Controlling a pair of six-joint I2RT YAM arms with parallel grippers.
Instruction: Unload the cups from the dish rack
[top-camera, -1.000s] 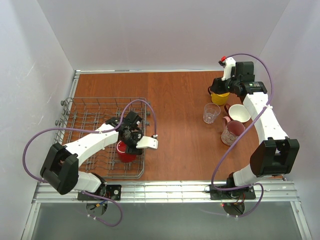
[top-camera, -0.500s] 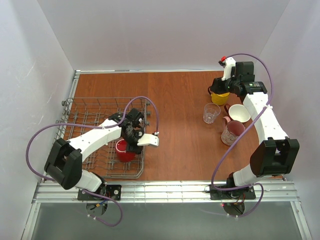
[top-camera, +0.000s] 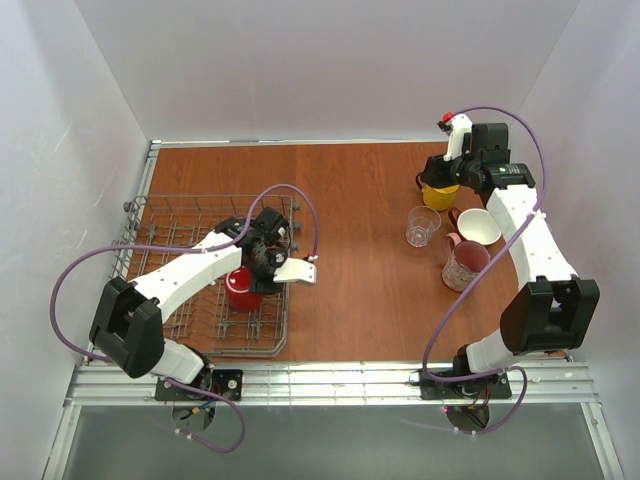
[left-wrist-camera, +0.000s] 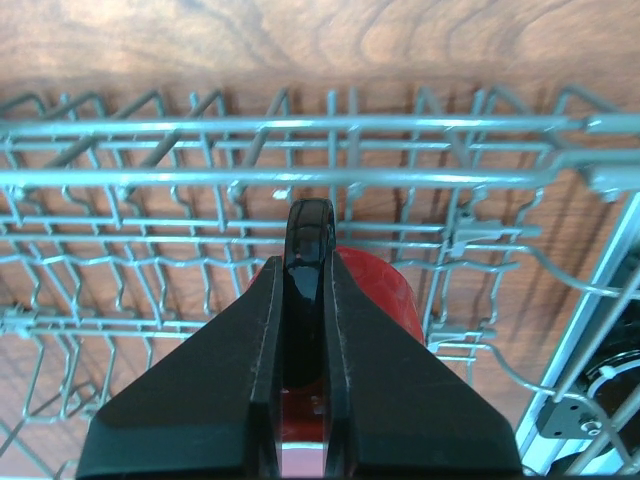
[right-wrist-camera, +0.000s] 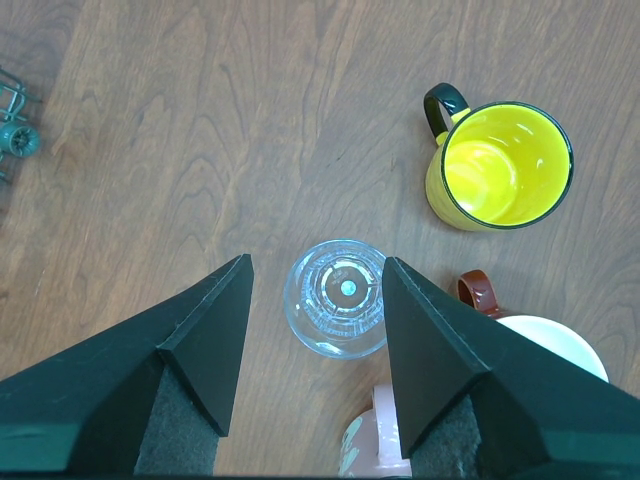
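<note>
The grey wire dish rack (top-camera: 170, 250) stands at the left of the table. My left gripper (top-camera: 264, 262) is shut on the black handle (left-wrist-camera: 308, 240) of the glossy red mug (top-camera: 240, 288), which it holds over the rack's near right part. The mug's red body (left-wrist-camera: 385, 300) shows behind my left gripper (left-wrist-camera: 308, 268). My right gripper (top-camera: 440, 178) is open and empty, high above the table. Below my right gripper (right-wrist-camera: 316, 262) stands the clear glass tumbler (right-wrist-camera: 338, 297). The yellow mug (right-wrist-camera: 498, 165), white cup (right-wrist-camera: 556, 347) and pink mug (right-wrist-camera: 378, 448) stand beside it on the table.
The tumbler (top-camera: 421, 226), yellow mug (top-camera: 440, 196), white cup (top-camera: 480, 226) and pink mug (top-camera: 463, 264) cluster at the right of the wooden table (top-camera: 350, 200). White walls close three sides. A metal rail (top-camera: 330, 380) runs along the near edge. Purple cables loop from both arms.
My left gripper has moved slightly back and left with the red mug, which now sits higher against the rack. The right arm has not moved.
</note>
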